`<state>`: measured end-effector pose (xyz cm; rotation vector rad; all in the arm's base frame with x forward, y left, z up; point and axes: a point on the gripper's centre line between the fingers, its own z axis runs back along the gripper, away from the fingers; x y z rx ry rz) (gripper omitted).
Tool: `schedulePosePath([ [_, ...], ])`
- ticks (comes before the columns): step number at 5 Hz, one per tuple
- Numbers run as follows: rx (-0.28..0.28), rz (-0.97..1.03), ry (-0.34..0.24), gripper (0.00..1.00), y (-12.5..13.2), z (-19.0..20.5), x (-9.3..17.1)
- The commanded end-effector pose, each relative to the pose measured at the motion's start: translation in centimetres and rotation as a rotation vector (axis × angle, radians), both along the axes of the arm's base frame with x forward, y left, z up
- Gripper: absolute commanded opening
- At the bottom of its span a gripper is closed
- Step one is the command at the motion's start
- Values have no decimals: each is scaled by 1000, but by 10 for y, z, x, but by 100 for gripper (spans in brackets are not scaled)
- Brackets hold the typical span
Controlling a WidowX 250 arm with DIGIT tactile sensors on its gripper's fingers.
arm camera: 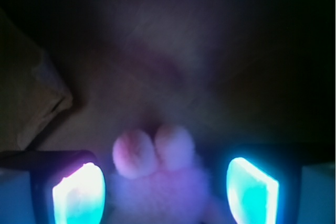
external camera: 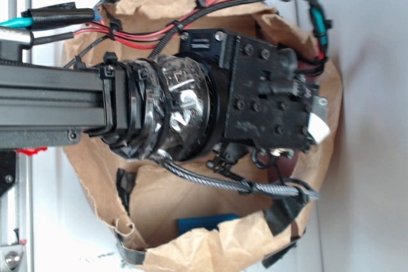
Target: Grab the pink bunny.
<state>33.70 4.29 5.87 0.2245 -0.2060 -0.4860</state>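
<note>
Exterior view: the arm (external camera: 57, 103) reaches down into a brown paper bag (external camera: 319, 157), and its black gripper (external camera: 274, 103) fills the bag's mouth. The pink bunny cannot be seen from here, and neither can the jaws. A blue object (external camera: 204, 224) lies inside the bag, near its lower rim.

Wrist view: deep in the dim bag, the pink bunny (arm camera: 152, 174) sits between the two glowing fingertips (arm camera: 79, 195), its two rounded pink lobes pointing up between them. The jaws stand wide, with a gap on each side of the bunny. A fold of the bag's wall shows left of the bunny.

The step in hand looks like the final approach. Next, the jaws likely need to close squarely on the soft body, perhaps after settling slightly lower.
</note>
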Motion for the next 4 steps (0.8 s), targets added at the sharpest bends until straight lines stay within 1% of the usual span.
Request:
schedulePosePath([
  [1,-54,-37,-88,100,-8,17,-7],
  [2,-64,-32,-74,100,-3,10,-3],
  [4,-53,-11,-53,100,8,-1,0],
])
